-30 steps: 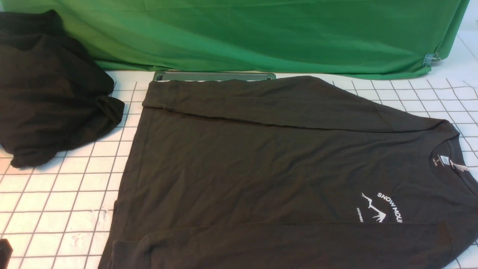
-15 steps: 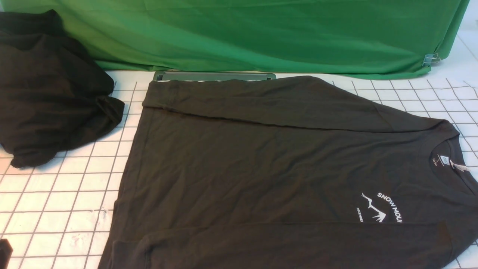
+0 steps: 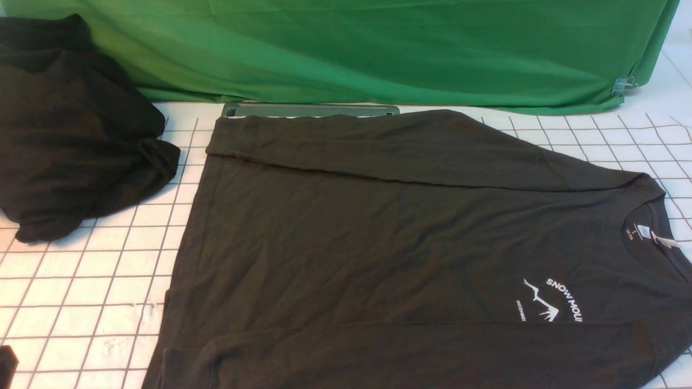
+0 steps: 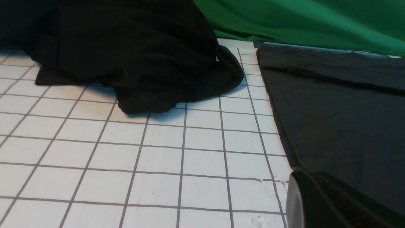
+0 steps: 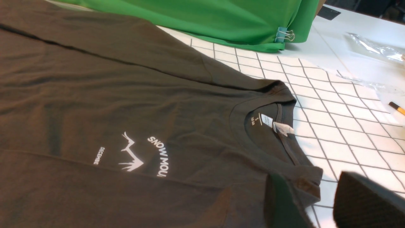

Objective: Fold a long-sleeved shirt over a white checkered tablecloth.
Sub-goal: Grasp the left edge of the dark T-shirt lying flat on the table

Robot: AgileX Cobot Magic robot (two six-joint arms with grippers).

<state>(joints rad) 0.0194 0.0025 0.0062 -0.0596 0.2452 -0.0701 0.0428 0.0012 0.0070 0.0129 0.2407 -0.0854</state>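
Note:
The long-sleeved shirt (image 3: 378, 243) lies flat on the white checkered tablecloth (image 3: 81, 292), collar to the right. Both sleeves are folded in along its far and near edges. Its white mountain print (image 3: 546, 302) and neck tag (image 3: 643, 232) face up. In the left wrist view my left gripper (image 4: 303, 180) is shut and empty, well above the tablecloth (image 4: 158, 158) beside the shirt's hem (image 4: 332, 110). In the right wrist view my right gripper (image 5: 308, 190) is open at the shirt's near shoulder corner (image 5: 303, 177). One finger (image 5: 281, 202) is over the fabric and the other is over the tablecloth (image 5: 341, 126).
A plain black garment heap (image 3: 70, 135) sits at the back left. A green sheet (image 3: 351, 48) hangs along the back, held by a binder clip (image 3: 624, 85). A grey-green bar (image 3: 311, 110) lies behind the shirt. Clear plastic (image 5: 373, 47) and a pen-like stick (image 5: 397, 108) lie far right.

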